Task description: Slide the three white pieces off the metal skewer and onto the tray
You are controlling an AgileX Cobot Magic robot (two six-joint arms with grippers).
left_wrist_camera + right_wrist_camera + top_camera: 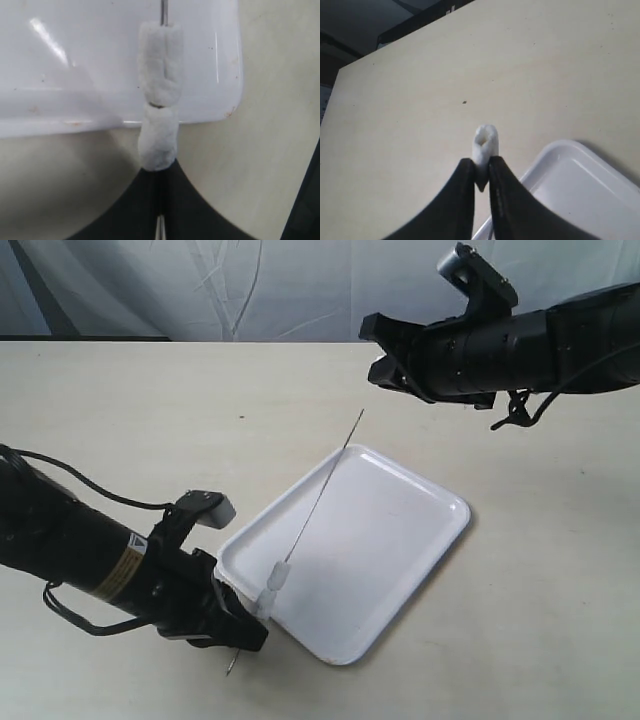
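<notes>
- A pale beige table fills the scene, with a light draped backdrop behind its far edge.
- The tray lies flat near the middle of the table, turned cornerwise to the exterior camera.
- The metal skewer slants over the tray's left part. Its upper tip reaches past the tray's far rim, and its lower end pokes out beneath the left gripper.
- The left gripper is clamped tight on the skewer near that lower end, low over the table just beside the tray's near-left rim.
- Two white pieces sit threaded on the skewer, end to end. In the left wrist view the upper piece hangs over the tray and the lower piece hangs past the rim, touching the dark jaw tips.
- The right gripper is raised above the table beyond the tray's far corner.
- In the right wrist view its jaws pinch a third white piece, which is off the skewer and sticks out past the tips, above bare table beside a corner of the tray.
</notes>
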